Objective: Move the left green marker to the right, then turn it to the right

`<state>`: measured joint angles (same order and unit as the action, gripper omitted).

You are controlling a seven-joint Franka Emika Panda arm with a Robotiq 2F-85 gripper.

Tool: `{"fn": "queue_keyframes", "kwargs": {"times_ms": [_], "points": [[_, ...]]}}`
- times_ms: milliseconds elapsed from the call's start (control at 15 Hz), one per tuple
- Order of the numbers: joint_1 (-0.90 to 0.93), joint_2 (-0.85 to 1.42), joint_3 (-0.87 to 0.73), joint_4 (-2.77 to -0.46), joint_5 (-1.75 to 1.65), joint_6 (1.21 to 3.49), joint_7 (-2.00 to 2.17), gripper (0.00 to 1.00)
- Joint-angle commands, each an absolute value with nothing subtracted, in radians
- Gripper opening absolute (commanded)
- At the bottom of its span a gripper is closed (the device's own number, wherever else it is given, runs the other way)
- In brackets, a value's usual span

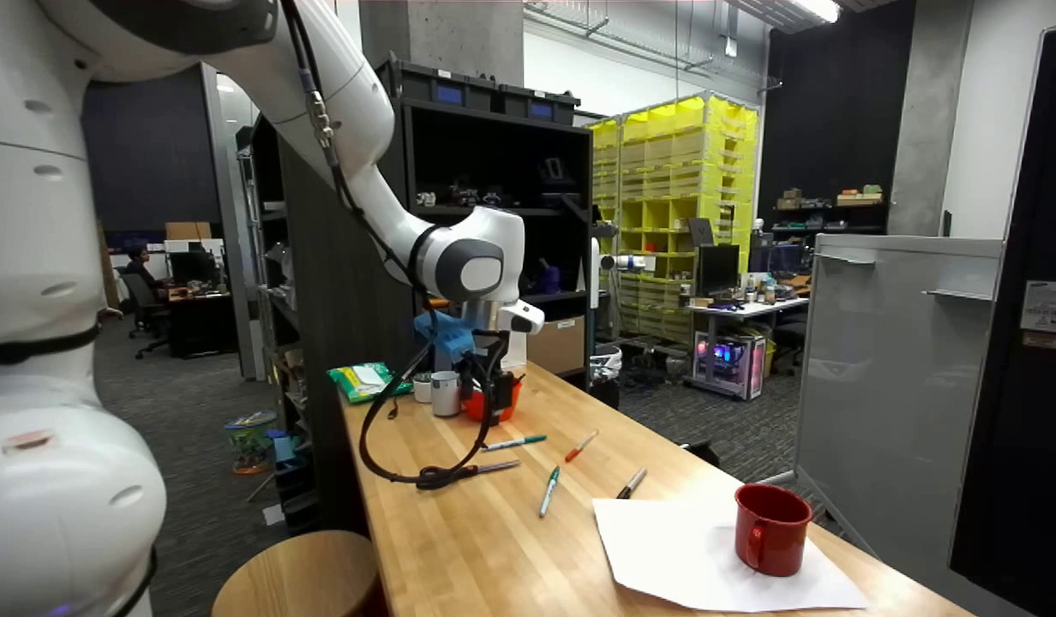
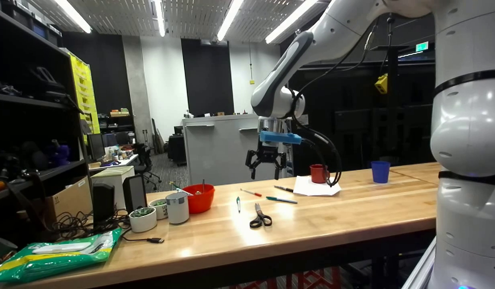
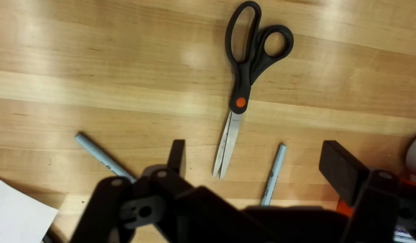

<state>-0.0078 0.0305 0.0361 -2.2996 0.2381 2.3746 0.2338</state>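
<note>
Gripper, black and two-fingered, spread wide and empty, should centre across the left slim grey, green-capped marker before descending.

Scissors near markers on table

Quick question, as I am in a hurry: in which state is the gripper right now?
Gripper: open, jaws wide apart, holding nothing.

Two markers pair green with pale blue, the mug is red, the pincer black.
</note>
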Motion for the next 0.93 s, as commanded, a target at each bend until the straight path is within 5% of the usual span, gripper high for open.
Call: {"fn": "queue_keyframes", "kwargs": {"times_ms": [0, 867], "points": [[0.000, 0.113, 0.031, -2.206, 0.282, 2.325, 0.182, 1.00], [-0.023, 0.379, 0.037, -1.925, 0.295, 2.208, 0.148, 1.00]]}}
